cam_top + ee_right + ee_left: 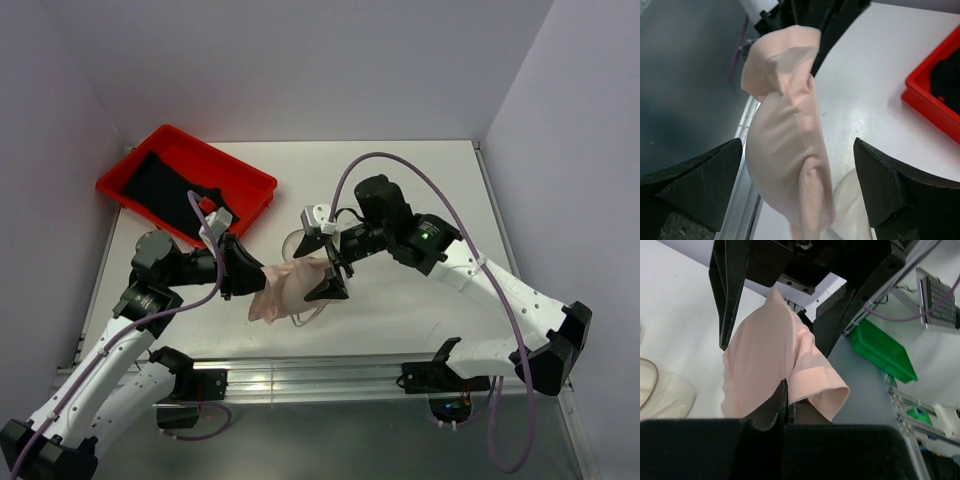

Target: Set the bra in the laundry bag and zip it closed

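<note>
Top external view shows the left gripper [252,282] pinched shut on the pink bra [288,290], lifting it off the table [420,190]. The right gripper [333,275] gapes wide, the bra's other end loose between its fingers. The laundry bag [297,243] lies just beyond.

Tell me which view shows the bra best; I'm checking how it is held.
Left wrist: the bra shows large, its near edge pinched in the shut left gripper. Right wrist shows it between the fingers of the open right gripper, the pinch unclear. Top external shows it small between both grippers.
</note>
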